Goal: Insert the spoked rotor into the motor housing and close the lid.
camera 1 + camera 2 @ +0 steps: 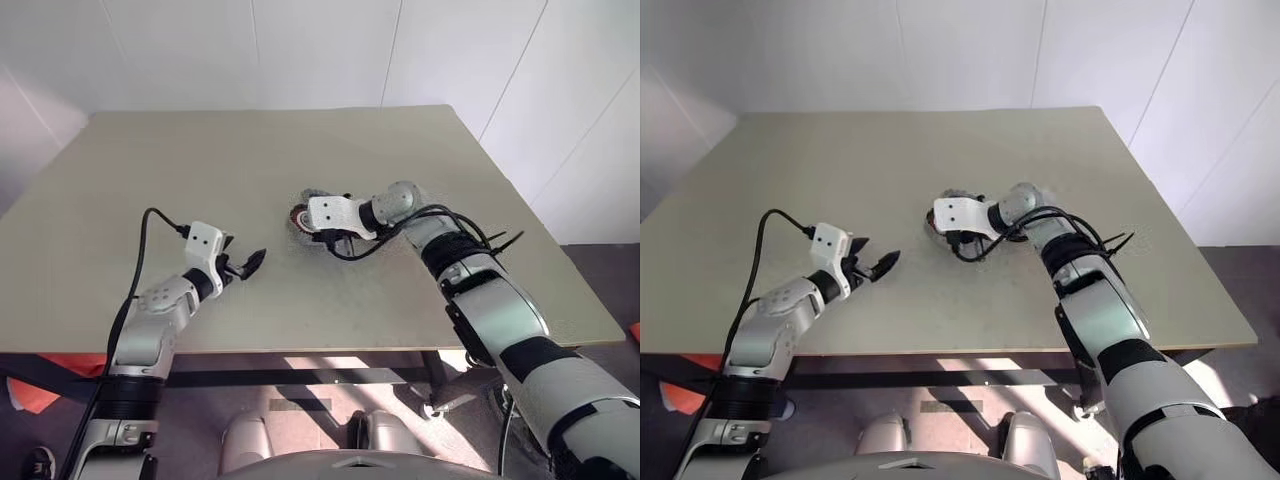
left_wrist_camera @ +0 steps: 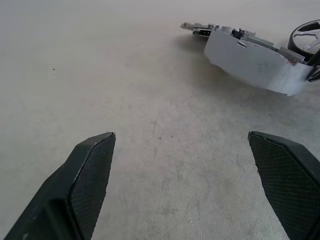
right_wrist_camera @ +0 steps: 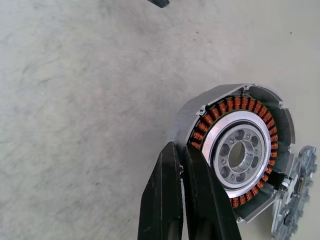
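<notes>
Two tools: left tool (image 2: 182,185) spread wide over bare table (image 1: 200,170); right tool (image 3: 186,200) pressed together, holding motor housing (image 3: 240,150) by its rim

I read this as a bare test lab. A plain beige table (image 1: 200,180) stands against white panelled walls (image 1: 300,50). Motor parts (image 3: 240,150) lie near the table's centre.

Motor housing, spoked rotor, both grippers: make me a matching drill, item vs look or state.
Items:
1. left gripper
2. right gripper
3. motor housing
4. spoked rotor

Descriptions:
A. fingers shut, tips gripping the housing's rim
B. black ring with pale spokes
C. fingers wide open above bare table
D. copper-red windings around a silver hub

Pairs: 1-C, 2-A, 3-D, 4-B
</notes>
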You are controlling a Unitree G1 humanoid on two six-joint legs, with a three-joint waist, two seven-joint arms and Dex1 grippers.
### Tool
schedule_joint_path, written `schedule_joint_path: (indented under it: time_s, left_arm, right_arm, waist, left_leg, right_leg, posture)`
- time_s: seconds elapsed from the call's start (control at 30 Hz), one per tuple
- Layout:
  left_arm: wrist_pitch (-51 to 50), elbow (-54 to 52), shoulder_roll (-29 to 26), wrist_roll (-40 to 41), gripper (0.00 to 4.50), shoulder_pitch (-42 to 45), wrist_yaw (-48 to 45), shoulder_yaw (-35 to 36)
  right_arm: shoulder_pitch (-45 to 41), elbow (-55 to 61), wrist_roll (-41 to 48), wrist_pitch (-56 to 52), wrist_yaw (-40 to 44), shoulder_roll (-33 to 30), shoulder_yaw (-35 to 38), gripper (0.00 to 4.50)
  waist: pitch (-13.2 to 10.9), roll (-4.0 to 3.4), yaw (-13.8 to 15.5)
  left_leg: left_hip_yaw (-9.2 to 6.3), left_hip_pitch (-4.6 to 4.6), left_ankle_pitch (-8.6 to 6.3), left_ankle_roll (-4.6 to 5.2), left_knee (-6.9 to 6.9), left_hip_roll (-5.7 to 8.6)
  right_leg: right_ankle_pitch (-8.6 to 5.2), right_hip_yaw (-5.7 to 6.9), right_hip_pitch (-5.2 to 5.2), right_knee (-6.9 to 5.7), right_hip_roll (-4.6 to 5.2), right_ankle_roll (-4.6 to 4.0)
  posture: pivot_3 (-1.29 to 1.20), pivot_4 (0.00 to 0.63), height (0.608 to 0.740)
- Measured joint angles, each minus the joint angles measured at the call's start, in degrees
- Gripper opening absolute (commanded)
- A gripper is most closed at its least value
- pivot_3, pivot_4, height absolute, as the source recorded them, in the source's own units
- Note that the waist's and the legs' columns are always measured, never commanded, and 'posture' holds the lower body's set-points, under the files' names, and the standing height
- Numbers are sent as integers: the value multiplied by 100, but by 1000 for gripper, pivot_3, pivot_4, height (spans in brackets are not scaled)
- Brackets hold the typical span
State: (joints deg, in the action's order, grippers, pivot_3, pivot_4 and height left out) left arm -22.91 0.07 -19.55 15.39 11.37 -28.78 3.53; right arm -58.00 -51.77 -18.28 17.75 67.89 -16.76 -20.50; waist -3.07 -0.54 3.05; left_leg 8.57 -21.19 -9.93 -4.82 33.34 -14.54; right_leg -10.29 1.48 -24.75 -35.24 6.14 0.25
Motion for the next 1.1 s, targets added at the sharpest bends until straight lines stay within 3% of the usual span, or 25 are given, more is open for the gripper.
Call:
schedule_joint_path:
  time_s: [0.23,0.5,1.1]
  left_arm:
    - [18,108,28,-1,4500,40,-53,-63]
    - [39,193,30,-6,4500,106,-96,-82]
    - [29,189,-59,-3,4500,82,-99,-85]
  right_arm:
    - [955,2260,409,-995,599,-407,-3,133]
    - [1479,3885,729,-1916,751,-553,-123,133]
    - [1711,3827,850,-2329,693,-590,-515,133]
  waist:
    - [-1,3,-9]
    - [0,6,9]
    - [1,8,10]
  left_leg:
    - [0,6,1,-1,0,-1]
    - [0,7,2,-3,1,0]
    - [-1,8,5,-7,0,1]
  right_leg:
    - [0,-3,1,-4,-2,0]
    - [0,-3,2,-6,-1,1]
    - [0,-3,2,-7,-1,1]
  posture:
    - [0,0,740]
    - [0,0,740]
    - [0,0,740]
